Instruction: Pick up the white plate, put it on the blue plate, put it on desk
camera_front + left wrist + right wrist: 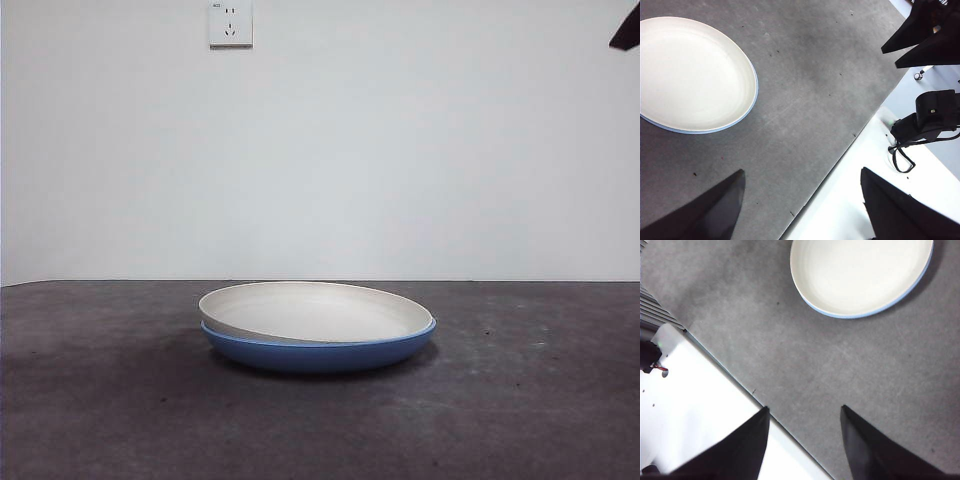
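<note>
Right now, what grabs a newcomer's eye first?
The white plate sits nested in the blue plate mid-desk, slightly tilted, its left rim raised. Both hands wait open and empty away from the stack: left hand, right hand. A wall socket hangs above.

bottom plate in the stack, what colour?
Glossy blue. The blue plate shows best in the front view, under the white plate.

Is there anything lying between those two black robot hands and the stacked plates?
Nothing visible. The cream-white matte plate sits in the glossy blue plate; only bare dark grey desk lies between them and the open left hand and open right hand.
</note>
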Available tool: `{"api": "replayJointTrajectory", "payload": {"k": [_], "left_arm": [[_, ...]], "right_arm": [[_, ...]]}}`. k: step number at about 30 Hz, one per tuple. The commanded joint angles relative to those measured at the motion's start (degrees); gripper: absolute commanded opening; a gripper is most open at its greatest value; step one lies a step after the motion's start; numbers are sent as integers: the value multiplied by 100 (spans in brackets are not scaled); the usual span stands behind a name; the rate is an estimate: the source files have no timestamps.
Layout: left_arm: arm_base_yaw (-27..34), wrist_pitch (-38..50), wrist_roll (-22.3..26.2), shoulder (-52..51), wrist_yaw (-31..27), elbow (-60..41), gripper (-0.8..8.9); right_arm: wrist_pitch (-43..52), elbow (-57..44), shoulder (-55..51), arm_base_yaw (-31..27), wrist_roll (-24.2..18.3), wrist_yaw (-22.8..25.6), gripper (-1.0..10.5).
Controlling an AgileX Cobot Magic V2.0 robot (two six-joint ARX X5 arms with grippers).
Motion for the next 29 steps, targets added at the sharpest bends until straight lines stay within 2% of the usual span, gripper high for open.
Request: {"api": "replayJointTrajectory", "payload": {"k": [1, 13, 16, 18, 19, 20, 29], "left_arm": [[-26, 44, 70, 35, 28, 48, 372], [-26, 44, 70, 35, 28, 48, 350], [-26, 44, 70, 35, 28, 48, 150], [-26, 46, 70, 35, 28, 48, 0], [-26, 48, 70, 35, 28, 48, 12], [-26, 46, 70, 35, 28, 48, 10], [-26, 57, 70, 35, 28, 50, 10]], "right_arm": [[70, 120, -26, 31, -103, -9, 225], [72, 120, -26, 31, -109, -11, 225], [68, 120, -26, 31, -131, -11, 198], [63, 120, -26, 31, -210, -11, 83], [61, 120, -26, 31, -245, -11, 17], [61, 120, -26, 31, -269, -11, 8], [125, 120, -26, 31, -341, -11, 8]]}}
